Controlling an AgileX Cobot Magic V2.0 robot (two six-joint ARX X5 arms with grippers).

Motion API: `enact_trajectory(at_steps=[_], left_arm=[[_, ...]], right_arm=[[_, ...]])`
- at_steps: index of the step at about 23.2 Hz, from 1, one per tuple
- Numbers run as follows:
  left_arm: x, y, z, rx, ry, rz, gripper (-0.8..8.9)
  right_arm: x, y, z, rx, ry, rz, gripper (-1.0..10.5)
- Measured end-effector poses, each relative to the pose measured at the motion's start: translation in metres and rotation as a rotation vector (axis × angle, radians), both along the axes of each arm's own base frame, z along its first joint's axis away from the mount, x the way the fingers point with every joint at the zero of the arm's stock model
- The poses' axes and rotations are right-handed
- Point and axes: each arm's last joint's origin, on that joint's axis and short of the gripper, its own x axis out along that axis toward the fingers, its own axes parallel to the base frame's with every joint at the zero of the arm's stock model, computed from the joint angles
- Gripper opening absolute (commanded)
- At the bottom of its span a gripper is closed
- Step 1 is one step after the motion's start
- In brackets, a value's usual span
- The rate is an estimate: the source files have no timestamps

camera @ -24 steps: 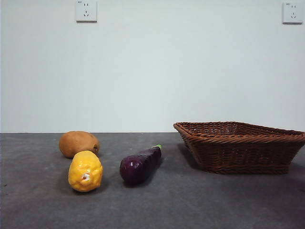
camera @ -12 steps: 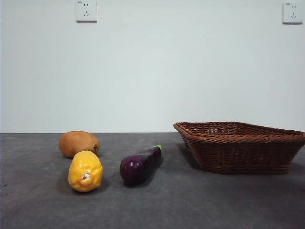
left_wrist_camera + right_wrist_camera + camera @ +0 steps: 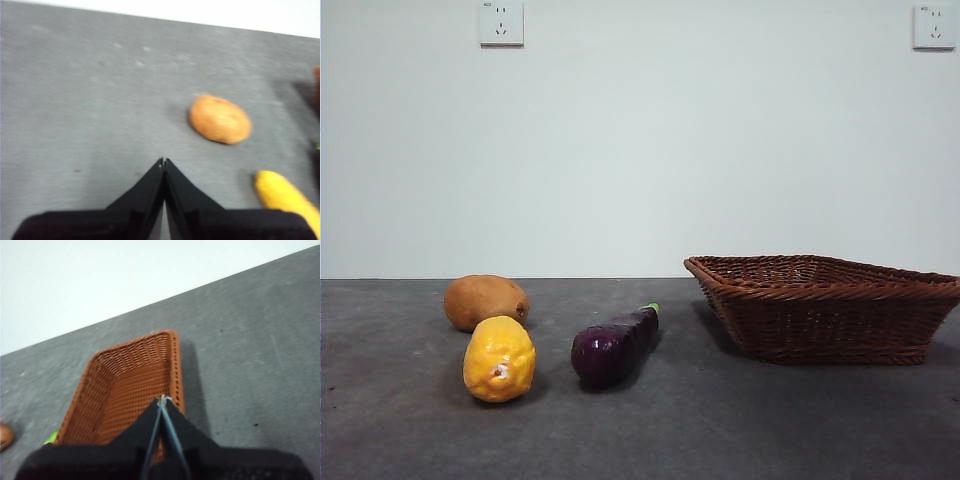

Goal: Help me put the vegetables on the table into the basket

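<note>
While neither arm shows in the front view, the nearest thing on the flat, dark grey, mottled table [image 3: 720, 430] is the bumpy yellow-orange lumpy vegetable [image 3: 499, 359], standing on the surface at the left. Just beside it, toward the middle, lies the glossy dark purple eggplant [image 3: 612, 346], its rounded end pointing at the camera and its green stem [image 3: 652, 308] angled away toward the back right. Behind the yellow one, close to it and partly overlapped by it in this view, rests the brown oval potato [image 3: 485, 300]. Over on the right, apart from all three vegetables, sits the wide, shallow, reddish-brown woven wicker basket [image 3: 825, 308] with flared sides; no vegetable shows above its rim. Beyond the table rises a plain white wall [image 3: 640, 150] with two white sockets, one at the upper left [image 3: 501, 22] and one at the upper right [image 3: 934, 26]. From the wrist cameras, the left gripper [image 3: 163, 162] hangs above bare table with its two black jaws pressed together, holding nothing, the potato and one end of the yellow vegetable lying ahead of it. The right gripper [image 3: 162, 400] hangs short of the basket, on the near side, its jaws likewise closed tip to tip and empty.
</note>
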Motion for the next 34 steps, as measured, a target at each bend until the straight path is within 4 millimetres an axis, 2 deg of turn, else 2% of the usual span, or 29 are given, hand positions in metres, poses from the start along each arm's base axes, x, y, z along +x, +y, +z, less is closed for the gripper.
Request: enact_trajectory(at_steps=[6, 10, 14, 17, 24, 29, 30, 31, 34], left_arm=[[0.014, -0.004, 0.018, -0.11, 0.055, -0.113, -0.04], [0.022, -0.007, 0.015, -0.168, 0.139, -0.189, -0.04], [0.028, -0.01, 0.012, -0.272, 0.279, -0.277, -0.04], [0.033, -0.011, 0.014, -0.307, 0.344, -0.308, -0.04], [0.049, -0.015, 0.015, -0.422, 0.473, -0.439, -0.04], [0.052, -0.016, 0.007, -0.426, 0.553, -0.438, -0.04], [0.052, -0.017, 0.005, -0.426, 0.57, -0.441, -0.04], [0.052, -0.017, 0.003, -0.424, 0.583, -0.445, -0.04], [0.052, -0.021, 0.0, -0.416, 0.611, -0.465, -0.04]], right_arm=[[0.021, 0.002, 0.03, 0.025, 0.107, 0.07, 0.0], [0.032, 0.002, 0.042, 0.038, 0.202, 0.079, 0.0], [0.039, 0.003, 0.048, 0.071, 0.383, 0.09, 0.0], [0.053, 0.004, 0.052, 0.097, 0.494, 0.137, 0.0], [0.102, 0.005, 0.057, 0.045, 0.732, 0.22, 0.0], [0.137, 0.005, 0.058, -0.003, 0.782, 0.26, 0.0], [0.144, 0.005, 0.058, -0.003, 0.799, 0.263, 0.4], [0.152, 0.004, 0.057, -0.004, 0.815, 0.265, 1.4], [0.174, 0.005, 0.045, 0.004, 0.88, 0.268, 6.0]])
